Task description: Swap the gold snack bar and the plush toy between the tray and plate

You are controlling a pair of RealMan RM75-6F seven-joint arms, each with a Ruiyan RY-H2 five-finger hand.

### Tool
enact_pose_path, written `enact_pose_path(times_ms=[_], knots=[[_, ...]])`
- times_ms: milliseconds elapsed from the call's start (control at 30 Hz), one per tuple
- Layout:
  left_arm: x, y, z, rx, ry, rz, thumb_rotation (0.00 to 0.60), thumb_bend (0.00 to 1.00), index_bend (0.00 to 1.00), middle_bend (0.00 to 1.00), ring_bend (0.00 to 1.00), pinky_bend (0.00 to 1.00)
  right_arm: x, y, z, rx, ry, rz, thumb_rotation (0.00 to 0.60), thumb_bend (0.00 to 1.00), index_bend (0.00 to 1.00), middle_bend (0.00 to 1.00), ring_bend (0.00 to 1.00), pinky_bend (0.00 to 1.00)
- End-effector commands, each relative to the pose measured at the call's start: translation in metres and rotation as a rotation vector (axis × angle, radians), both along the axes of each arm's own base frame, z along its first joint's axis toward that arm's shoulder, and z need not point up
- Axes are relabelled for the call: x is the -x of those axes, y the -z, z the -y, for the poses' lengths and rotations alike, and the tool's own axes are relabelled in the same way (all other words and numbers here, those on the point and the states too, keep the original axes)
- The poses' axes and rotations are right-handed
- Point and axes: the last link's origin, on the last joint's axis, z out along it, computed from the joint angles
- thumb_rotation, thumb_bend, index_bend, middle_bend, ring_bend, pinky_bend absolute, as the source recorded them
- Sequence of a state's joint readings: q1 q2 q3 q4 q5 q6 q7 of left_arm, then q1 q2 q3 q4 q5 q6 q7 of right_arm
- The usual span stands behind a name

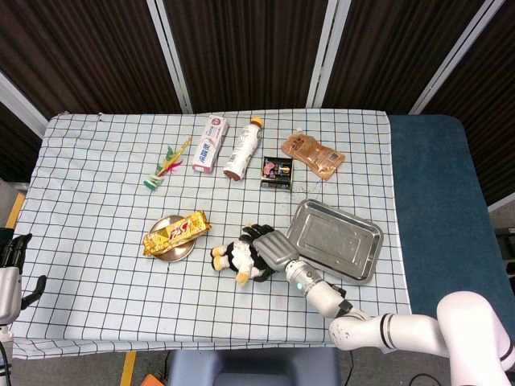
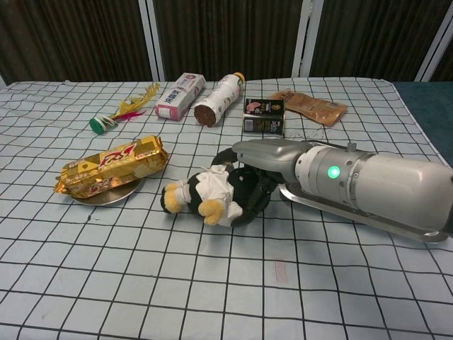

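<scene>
Between plate (image 1: 174, 251) and tray (image 1: 364, 260), right hand (image 2: 263, 157) grips the plush toy (image 2: 205, 197), lying lengthwise left-right.

The black head of the small black-and-white plush toy (image 1: 240, 257) is largely covered by the silver right hand (image 1: 272, 248). The silver left hand (image 1: 10, 269) is cut off by the head view's edge.
</scene>
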State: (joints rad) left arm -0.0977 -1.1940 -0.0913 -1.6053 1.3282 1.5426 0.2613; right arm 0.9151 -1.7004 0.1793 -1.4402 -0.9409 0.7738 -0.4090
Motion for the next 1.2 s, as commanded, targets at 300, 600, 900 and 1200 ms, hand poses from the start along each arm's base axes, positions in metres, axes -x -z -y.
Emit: enact_pose_path(times_ms=[300, 600, 900, 1200], knots=[[-0.001, 0.000, 0.001, 0.007, 0.003, 0.004, 0.600, 0.36, 0.10, 0.13, 0.10, 0.25, 0.003, 0.009, 0.008, 0.065, -0.009, 0.041, 0.600, 0.23, 0.69, 0.55, 0.67, 0.75], [-0.001, 0.000, 0.000, 0.009, -0.002, 0.001, 0.600, 0.36, 0.11, 0.13, 0.10, 0.25, 0.007, -0.026, 0.004, 0.139, -0.041, 0.103, 0.600, 0.31, 0.78, 0.61, 0.73, 0.80], [-0.001, 0.002, -0.001, 0.016, -0.008, -0.007, 0.600, 0.36, 0.11, 0.13, 0.10, 0.25, 0.021, -0.084, -0.008, 0.237, -0.045, 0.128, 0.600, 0.31, 0.78, 0.61, 0.73, 0.80], [-0.003, 0.009, -0.001, 0.037, -0.015, -0.024, 0.600, 0.36, 0.12, 0.13, 0.10, 0.25, 0.093, -0.137, -0.018, 0.356, 0.058, 0.029, 0.600, 0.31, 0.77, 0.61, 0.73, 0.80]])
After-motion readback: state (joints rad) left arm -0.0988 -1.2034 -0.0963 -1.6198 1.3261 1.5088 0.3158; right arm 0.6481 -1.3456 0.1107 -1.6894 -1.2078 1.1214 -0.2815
